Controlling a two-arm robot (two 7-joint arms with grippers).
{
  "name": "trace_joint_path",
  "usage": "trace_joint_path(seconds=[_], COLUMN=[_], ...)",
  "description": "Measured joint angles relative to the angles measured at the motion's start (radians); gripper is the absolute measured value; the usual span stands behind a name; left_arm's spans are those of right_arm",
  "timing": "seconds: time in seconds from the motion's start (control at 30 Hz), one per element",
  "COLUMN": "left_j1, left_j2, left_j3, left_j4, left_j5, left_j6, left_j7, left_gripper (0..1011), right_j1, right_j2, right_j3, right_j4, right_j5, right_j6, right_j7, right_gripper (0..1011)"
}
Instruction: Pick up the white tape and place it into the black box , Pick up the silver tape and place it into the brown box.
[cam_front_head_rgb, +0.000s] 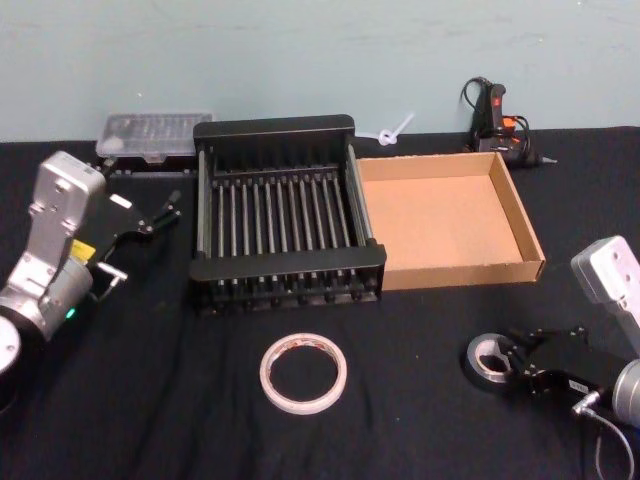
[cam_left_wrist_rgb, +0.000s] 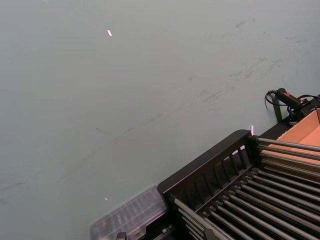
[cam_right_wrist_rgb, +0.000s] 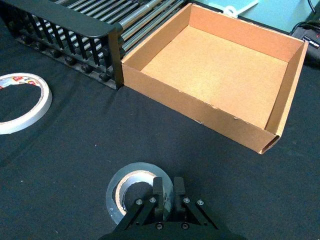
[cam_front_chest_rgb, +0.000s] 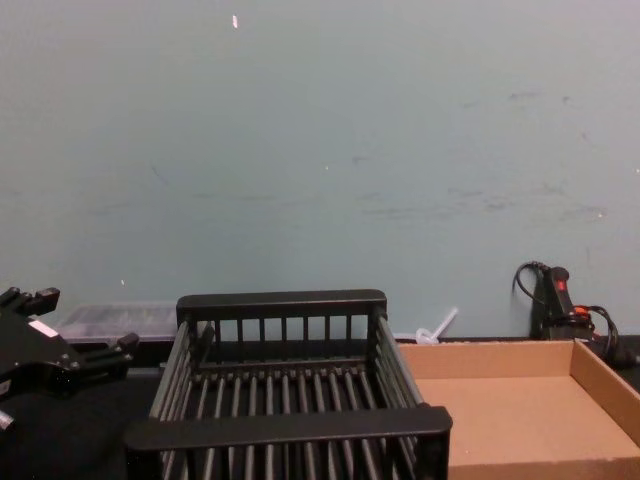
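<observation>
The white tape (cam_front_head_rgb: 300, 406) lies flat on the black cloth in front of the black box (cam_front_head_rgb: 275, 128); it is also seen in the right wrist view (cam_right_wrist_rgb: 44, 100). The silver tape (cam_front_head_rgb: 478, 372) rests on the cloth in front of the brown box (cam_front_head_rgb: 460, 272). My right gripper (cam_front_head_rgb: 517, 362) is down at the tape, its fingers (cam_right_wrist_rgb: 159, 189) shut on the near wall of the silver tape (cam_right_wrist_rgb: 122, 177). My left gripper (cam_front_head_rgb: 172, 208) hangs open and empty, raised just left of the black box (cam_front_chest_rgb: 290, 428). Both boxes are empty, and the brown box (cam_right_wrist_rgb: 195, 107) stands right beside the black one.
A clear plastic case (cam_front_head_rgb: 155, 135) lies behind the black box at the left. A black and orange tool (cam_front_head_rgb: 495, 112) with a cable stands behind the brown box. A small white item (cam_front_head_rgb: 392, 132) lies between them. A wall closes the back.
</observation>
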Motion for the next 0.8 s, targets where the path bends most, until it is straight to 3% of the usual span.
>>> trace_joint_path(seconds=[0.27,0.57,0.8], left_j1=[0.000,0.000,0.000], left_j2=[0.000,0.000,0.000], left_j3=[0.000,0.000,0.000], left_j4=[0.000,0.000,0.000], left_j5=[0.000,0.000,0.000], left_j6=[0.000,0.000,0.000], left_j7=[0.000,0.000,0.000], left_gripper=[1001,1001,1001], right_j1=[-0.005,-0.020,0.007], right_j2=[-0.004,-0.021,-0.032], right_j3=[0.006,0.047,0.069], right_j4=[0.000,-0.021,-0.028], right_j5=[0.000,0.002,0.012], right_j6=[-0.010,-0.060,-0.077], right_j7=[0.003,0.034,0.050], right_gripper=[131,131,131])
